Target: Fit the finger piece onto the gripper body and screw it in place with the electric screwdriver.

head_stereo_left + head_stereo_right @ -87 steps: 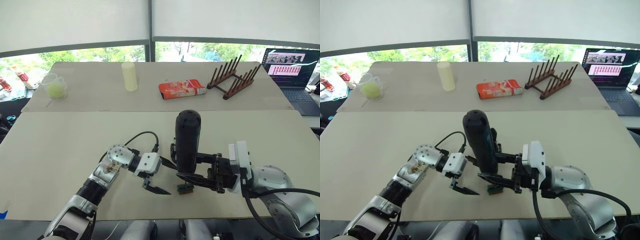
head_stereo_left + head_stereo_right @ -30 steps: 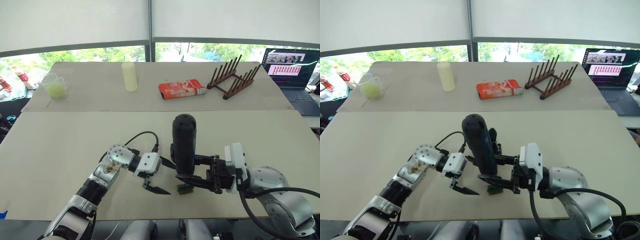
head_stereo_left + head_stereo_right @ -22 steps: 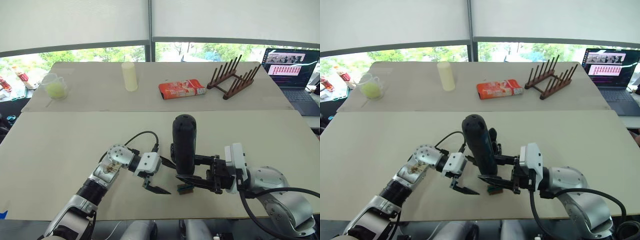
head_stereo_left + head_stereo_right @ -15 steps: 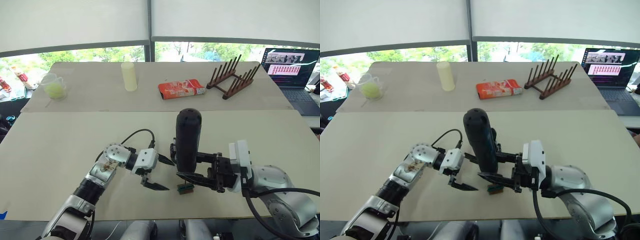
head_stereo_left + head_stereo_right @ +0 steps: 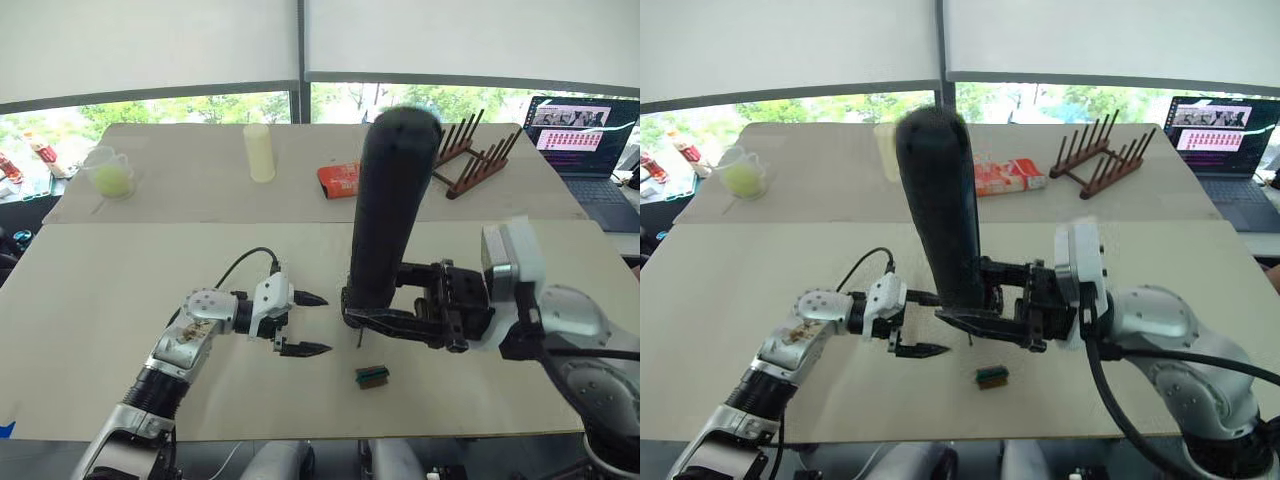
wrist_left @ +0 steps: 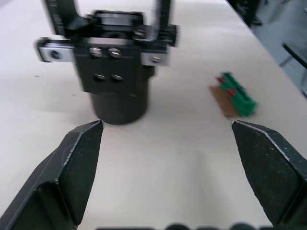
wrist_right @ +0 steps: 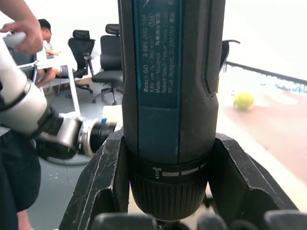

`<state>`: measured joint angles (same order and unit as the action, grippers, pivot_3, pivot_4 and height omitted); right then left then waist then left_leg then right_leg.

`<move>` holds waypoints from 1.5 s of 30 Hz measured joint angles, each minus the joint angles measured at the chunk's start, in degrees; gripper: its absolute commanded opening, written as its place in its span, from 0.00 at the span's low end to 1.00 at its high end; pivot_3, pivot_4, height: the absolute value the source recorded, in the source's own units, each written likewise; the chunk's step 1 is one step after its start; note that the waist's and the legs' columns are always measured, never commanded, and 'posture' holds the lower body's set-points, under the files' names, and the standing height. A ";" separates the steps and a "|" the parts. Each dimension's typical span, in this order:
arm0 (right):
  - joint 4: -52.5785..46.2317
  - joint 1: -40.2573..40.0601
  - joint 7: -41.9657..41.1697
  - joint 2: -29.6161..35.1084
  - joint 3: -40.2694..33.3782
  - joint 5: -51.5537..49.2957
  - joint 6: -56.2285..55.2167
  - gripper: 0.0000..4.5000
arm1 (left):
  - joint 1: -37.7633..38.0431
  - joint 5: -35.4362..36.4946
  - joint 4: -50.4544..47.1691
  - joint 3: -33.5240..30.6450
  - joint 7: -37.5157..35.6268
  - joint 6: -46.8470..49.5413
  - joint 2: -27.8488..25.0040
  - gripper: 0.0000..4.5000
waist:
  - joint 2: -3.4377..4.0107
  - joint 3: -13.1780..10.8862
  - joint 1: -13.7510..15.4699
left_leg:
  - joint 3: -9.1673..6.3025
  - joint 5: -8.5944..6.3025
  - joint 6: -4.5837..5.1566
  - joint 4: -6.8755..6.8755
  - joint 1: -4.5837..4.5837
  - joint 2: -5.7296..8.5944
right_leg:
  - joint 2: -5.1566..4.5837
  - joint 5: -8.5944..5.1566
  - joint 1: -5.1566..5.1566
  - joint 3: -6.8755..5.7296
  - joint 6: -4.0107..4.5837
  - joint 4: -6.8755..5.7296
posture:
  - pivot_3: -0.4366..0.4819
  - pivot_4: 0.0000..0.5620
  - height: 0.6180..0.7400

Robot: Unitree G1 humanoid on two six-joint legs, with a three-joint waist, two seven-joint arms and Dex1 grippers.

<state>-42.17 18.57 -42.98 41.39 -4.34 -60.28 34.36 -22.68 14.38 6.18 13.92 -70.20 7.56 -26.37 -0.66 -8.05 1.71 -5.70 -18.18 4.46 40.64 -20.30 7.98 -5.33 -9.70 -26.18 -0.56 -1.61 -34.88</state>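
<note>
Beige table (image 5: pixel 120 300): R gripper (image 5: pixel 385 305) clamping electric screwdriver (image 5: pixel 388 205); L gripper (image 6: pixel 168 158) agape before gripper body (image 6: pixel 117 67).

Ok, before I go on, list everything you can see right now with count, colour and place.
electric screwdriver: 1, black, upright, above near table
gripper body: 1, black, near table, before left gripper
connector block: 1, green-brown, near edge
cup: 1, clear, yellow-green contents, far table, left
cylinder: 1, pale yellow, far table
packet: 1, red, far table
rack: 1, brown, far right
laptop: 1, dark, far right
left gripper: open
right gripper: holding screwdriver
</note>
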 measured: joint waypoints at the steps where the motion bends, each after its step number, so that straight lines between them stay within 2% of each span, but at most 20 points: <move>1: 0.35 0.90 0.22 0.35 -0.15 -0.72 0.49 0.42 | -0.41 -0.39 1.05 -0.01 0.80 -0.07 0.85 1.00 | 0.00 0.00 0.10 | 0.00 0.00 0.00 0.00 0.00 0.00 | 0.01 0.00 -0.02 0.00 0.00 -0.01 | 0.48 0.27 1.00; 5: 1.32 3.44 1.02 1.10 -0.52 -2.03 1.99 0.42 | -2.09 -1.14 4.82 0.21 3.61 -0.66 4.95 1.00 | 0.00 0.00 0.43 | 0.02 0.00 0.00 0.01 -0.01 0.02 | -0.04 0.00 0.00 0.01 0.00 -0.01 | 0.48 0.27 1.00; 12: 2.33 3.16 0.49 2.48 -1.07 -2.32 3.07 0.42 | -3.25 -4.07 11.73 2.53 7.09 -3.02 11.61 1.00 | -0.02 -0.01 0.61 | 0.03 0.00 0.02 0.06 -0.03 0.03 | -0.14 0.00 0.00 0.02 0.00 -0.02 | 0.48 0.27 1.00; 15: 2.31 2.67 0.12 2.79 -1.25 -1.71 3.06 0.42 | -5.38 -5.28 15.30 2.89 7.86 -4.80 13.81 0.81 | -0.02 -0.01 0.68 | 0.03 0.00 0.01 0.07 -0.03 0.03 | -0.18 0.00 0.02 0.03 0.00 -0.03 | 0.48 0.27 1.00; 18: 2.25 2.24 0.10 2.95 -1.74 -1.59 3.06 0.42 | -7.98 -5.60 19.78 3.05 6.36 -8.27 14.44 0.51 | -0.03 -0.02 0.68 | 0.03 0.00 0.01 0.07 -0.04 0.02 | -0.19 0.00 0.00 0.02 0.00 -0.03 | 0.48 0.27 1.00; 22: 1.83 0.98 0.23 3.23 -3.48 -1.64 3.06 0.42 | -11.04 -5.70 25.37 3.05 1.66 -12.54 14.31 0.52 | -0.04 -0.02 0.66 | 0.03 0.00 0.03 0.09 -0.08 0.03 | -0.19 0.00 -0.01 -0.01 0.00 -0.01 | 0.48 0.27 1.00; 26: -0.06 -0.99 0.54 4.28 -4.98 -2.09 3.07 0.42 | -20.49 -6.24 37.69 3.44 -8.18 -17.34 14.56 0.52 | -0.08 -0.05 0.73 | 0.01 0.00 0.03 0.22 -0.31 0.04 | -0.20 0.01 -0.15 -0.10 0.00 -0.02 | 0.48 0.27 1.00; 30: -1.55 -1.89 1.45 4.66 -5.58 -3.11 3.07 0.42 | -27.37 -9.69 47.59 3.91 -10.68 -23.05 15.11 0.52 | -0.09 -0.06 0.58 | 0.01 -0.02 0.07 0.22 -0.32 0.04 | -0.23 0.01 -0.13 -0.09 0.00 0.03 | 0.48 0.27 1.00; 34: -2.07 -2.17 2.78 3.90 -5.41 -2.92 3.06 0.42 | -29.23 -12.18 53.30 3.80 -8.68 -26.20 16.14 0.95 | -0.09 -0.06 0.57 | 0.01 -0.03 0.09 0.25 -0.33 0.04 | -0.24 0.01 -0.12 -0.08 -0.01 0.03 | 0.48 0.27 1.00; 35: -2.10 -2.18 3.15 3.78 -5.35 -2.84 3.06 0.42 | -29.02 -12.31 53.96 3.60 -8.65 -26.44 16.06 1.00 | -0.10 -0.06 0.57 | 0.01 -0.03 0.09 0.25 -0.35 0.04 | -0.23 0.01 -0.14 -0.08 -0.01 0.02 | 0.48 0.27 1.00; 41: -2.10 -2.08 4.28 3.44 -5.23 -2.77 3.06 0.42 | -25.46 -12.07 50.26 1.64 -7.89 -26.15 14.60 1.00 | -0.10 -0.06 0.31 | 0.02 -0.03 0.08 0.25 -0.26 0.00 | -0.20 0.01 -0.10 -0.01 -0.01 -0.04 | 0.48 0.27 1.00; 45: -2.10 -1.44 4.69 3.17 -4.93 -2.92 3.07 0.42 | -17.12 -10.24 36.80 -0.69 -4.64 -20.39 12.51 1.00 | -0.08 -0.05 -0.32 | 0.00 -0.03 0.08 0.16 -0.20 -0.04 | -0.15 0.01 -0.11 0.10 -0.01 -0.05 | 0.48 0.27 1.00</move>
<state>-44.27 17.13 -38.29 44.55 -9.27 -63.20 37.43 -39.80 4.14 42.98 13.22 -74.84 -12.83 -13.86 -0.74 -8.10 1.39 -5.70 -18.21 4.54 40.81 -20.51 7.94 -5.48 -9.69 -26.29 -0.46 -1.62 -34.94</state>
